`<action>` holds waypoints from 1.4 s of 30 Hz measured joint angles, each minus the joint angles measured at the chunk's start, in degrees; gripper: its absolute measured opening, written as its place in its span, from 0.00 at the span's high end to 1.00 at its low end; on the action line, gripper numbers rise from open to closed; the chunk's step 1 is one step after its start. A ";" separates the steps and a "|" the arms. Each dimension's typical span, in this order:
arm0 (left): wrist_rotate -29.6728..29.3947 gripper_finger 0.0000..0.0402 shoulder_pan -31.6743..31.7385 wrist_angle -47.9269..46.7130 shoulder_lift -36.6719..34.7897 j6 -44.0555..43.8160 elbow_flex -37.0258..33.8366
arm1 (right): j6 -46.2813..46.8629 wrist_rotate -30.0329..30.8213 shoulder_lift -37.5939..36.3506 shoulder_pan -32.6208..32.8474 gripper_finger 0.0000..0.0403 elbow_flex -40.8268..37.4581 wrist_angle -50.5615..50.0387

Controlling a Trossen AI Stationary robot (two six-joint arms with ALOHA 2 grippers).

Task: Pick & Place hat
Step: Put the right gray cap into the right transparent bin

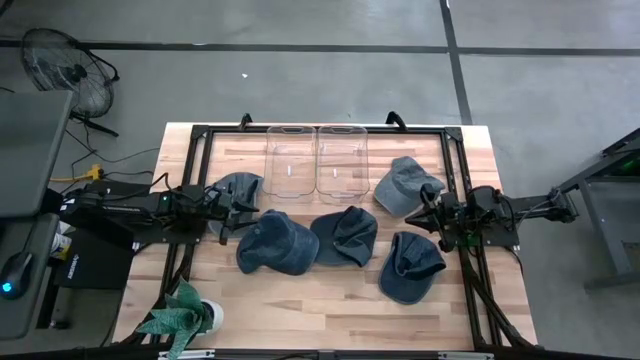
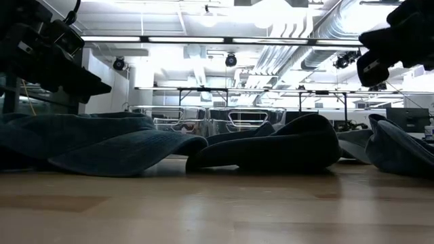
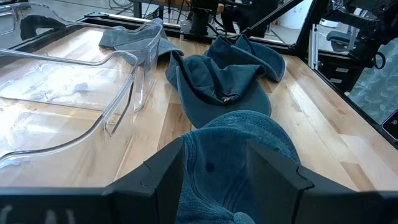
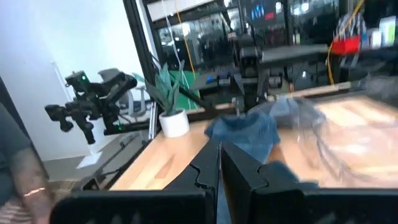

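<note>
Several blue-grey caps lie on the wooden table. My left gripper is open and held above the table. Its fingers stand on either side of the crown of a dark blue cap without touching it. Behind that gripper lies another cap. My right gripper is shut and empty, raised between a paler grey cap and a blue cap. A fifth cap lies mid-table. In the low view both arms hang clear above the caps.
Two clear plastic bins stand side by side at the table's far edge, and one shows beside the left gripper. A potted plant sits at the near left corner. Black frame rails run along the table's sides.
</note>
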 joint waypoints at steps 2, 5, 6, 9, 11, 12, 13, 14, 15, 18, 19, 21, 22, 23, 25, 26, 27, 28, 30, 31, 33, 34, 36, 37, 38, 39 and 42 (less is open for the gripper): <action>0.00 0.59 0.00 0.01 0.01 -0.01 0.00 | -3.00 -0.02 0.01 0.00 0.97 0.00 -0.30; 0.00 0.59 -0.01 0.01 0.00 -0.01 0.00 | -5.32 -0.08 0.02 0.00 0.97 0.00 -0.32; -0.01 0.59 -0.01 0.01 0.00 -0.01 0.00 | -5.34 -0.08 0.02 0.00 0.97 0.00 -0.37; 0.00 0.59 0.01 0.01 -0.01 -0.01 0.00 | -5.26 0.00 0.02 0.00 0.97 0.00 -0.36; 0.00 0.59 0.00 0.00 0.00 -0.01 0.00 | -5.99 0.35 0.02 -0.01 0.97 0.00 -0.38; -0.02 0.59 -0.01 -0.01 0.01 -0.01 0.00 | -6.35 0.35 0.02 0.00 0.97 0.00 -0.35; 0.00 0.59 0.00 -0.01 0.00 0.00 0.00 | -6.52 0.29 0.02 0.00 0.97 0.00 -0.33; 0.00 0.59 0.01 0.01 0.01 -0.01 0.00 | -6.54 0.30 0.02 0.00 0.97 0.00 -0.32; 0.00 0.59 -0.01 0.01 -0.01 -0.01 0.00 | -6.54 0.32 0.02 0.00 0.97 0.00 -0.31; 0.00 0.59 0.01 0.01 0.00 -0.01 0.00 | -5.12 0.67 0.02 0.00 0.97 0.00 1.44; 0.00 0.59 -0.01 0.01 0.00 -0.01 0.00 | -3.65 0.93 0.02 0.00 0.97 0.00 2.56; 0.00 0.59 0.01 0.00 -0.01 -0.01 0.00 | -1.89 1.34 0.02 -0.02 0.97 0.00 4.86; 0.00 0.59 0.00 0.00 -0.01 -0.01 0.00 | -1.72 1.36 0.02 0.00 0.97 0.00 5.67; 0.00 0.59 0.00 0.01 -0.01 -0.01 0.00 | -1.43 1.30 0.00 -0.01 0.97 0.00 6.21; 0.00 0.59 0.00 0.01 0.00 -0.01 0.00 | -0.58 0.88 0.00 -0.01 0.97 0.00 6.60; -0.01 0.59 0.01 0.00 0.00 -0.01 0.00 | -0.76 0.61 0.00 0.00 0.97 0.00 6.57; 0.00 0.59 -0.01 0.01 -0.01 -0.01 0.00 | -1.28 0.36 0.00 0.00 0.97 0.00 6.58; 0.00 0.59 -0.01 -0.01 0.01 -0.01 0.00 | -1.94 0.37 0.00 0.00 0.97 0.00 6.84; -0.01 0.59 0.00 0.01 0.00 -0.01 0.00 | -2.18 1.20 0.01 0.00 0.97 0.00 8.09; 0.00 0.59 -0.01 0.01 0.01 -0.01 0.00 | -2.43 1.97 0.00 0.00 0.97 0.00 8.62; -0.02 0.59 0.01 -0.01 0.01 0.01 0.00 | -4.30 3.83 0.02 0.00 0.97 0.00 9.25; 0.00 0.59 -0.01 0.01 0.01 -0.01 0.00 | -5.31 4.63 0.00 0.00 0.97 0.00 9.72; -0.02 0.59 -0.01 -0.01 0.01 -0.01 0.00 | -5.96 6.40 0.02 0.00 0.97 0.00 10.87; 0.00 0.59 -0.01 -0.01 -0.01 -0.01 0.00 | -6.28 7.60 0.00 0.00 0.97 0.00 11.17; -0.01 0.59 0.01 0.01 0.01 -0.01 0.00 | -6.55 8.64 0.02 0.00 0.97 -0.01 11.27; 0.00 0.59 -0.01 0.01 0.00 0.00 0.00 | -6.58 10.09 0.02 0.00 0.97 0.00 11.27; -0.02 0.59 0.01 0.01 -0.01 -0.01 0.00 | -6.99 14.65 0.02 -0.01 0.97 0.00 10.95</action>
